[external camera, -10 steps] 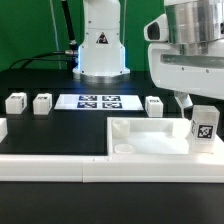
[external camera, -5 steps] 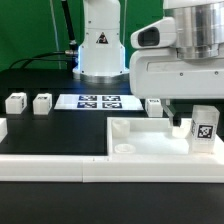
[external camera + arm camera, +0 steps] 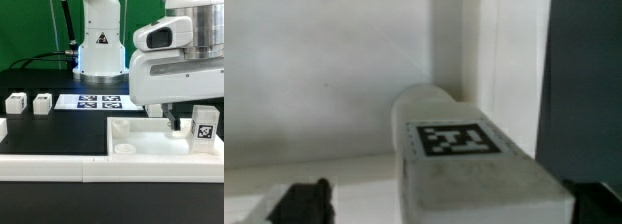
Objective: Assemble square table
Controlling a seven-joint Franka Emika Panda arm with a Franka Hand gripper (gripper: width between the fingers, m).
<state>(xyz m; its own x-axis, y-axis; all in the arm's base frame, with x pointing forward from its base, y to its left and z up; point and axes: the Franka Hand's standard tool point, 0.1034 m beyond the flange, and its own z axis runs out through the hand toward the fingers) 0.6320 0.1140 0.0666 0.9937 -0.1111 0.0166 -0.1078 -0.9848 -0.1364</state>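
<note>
Arm (image 3: 178,70) stooped low over square table (image 3: 150,147), claw (image 3: 446,203) pointing down, wide astride leg block (image 3: 464,150)

We see a black table (image 3: 55,135) with the marker board (image 3: 98,100) lying flat on it. To the exterior view's left of the marker board stand one leg block (image 3: 42,102) and, farther out, a second leg block (image 3: 15,102). Behind the marker board rises the arm's white base (image 3: 100,55). In front of it, toward the exterior view's right, the square table slab (image 3: 150,140) lies rim up, and nearer still runs the long white border wall (image 3: 60,165)
</note>
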